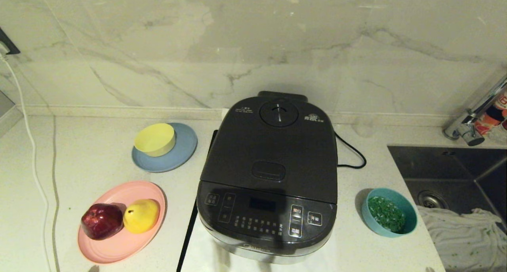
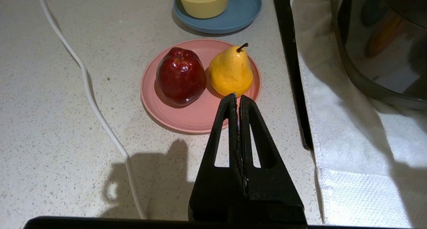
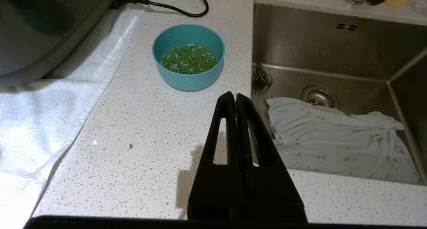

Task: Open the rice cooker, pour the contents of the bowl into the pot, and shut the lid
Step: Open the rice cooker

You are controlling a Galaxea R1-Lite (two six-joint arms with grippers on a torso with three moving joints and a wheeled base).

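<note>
The black rice cooker point(image 1: 269, 173) stands in the middle of the counter with its lid point(image 1: 273, 145) down, so the pot is hidden. The teal bowl point(image 1: 391, 217) sits to its right, holding the green contents point(image 1: 386, 213); the right wrist view shows the bowl point(image 3: 188, 55) ahead of my right gripper point(image 3: 236, 95), which is shut and empty above the counter. My left gripper point(image 2: 237, 95) is shut and empty, hovering near the pink plate point(image 2: 193, 117). Neither arm shows in the head view.
A pink plate point(image 1: 119, 240) with a red apple point(image 1: 101, 220) and yellow pear point(image 1: 141, 215) lies front left. Behind it a yellow bowl point(image 1: 155, 139) sits on a blue plate point(image 1: 180, 157). A sink point(image 1: 455, 177) with a white cloth point(image 1: 471, 236) is at the right. A white towel point(image 2: 350, 129) lies under the cooker.
</note>
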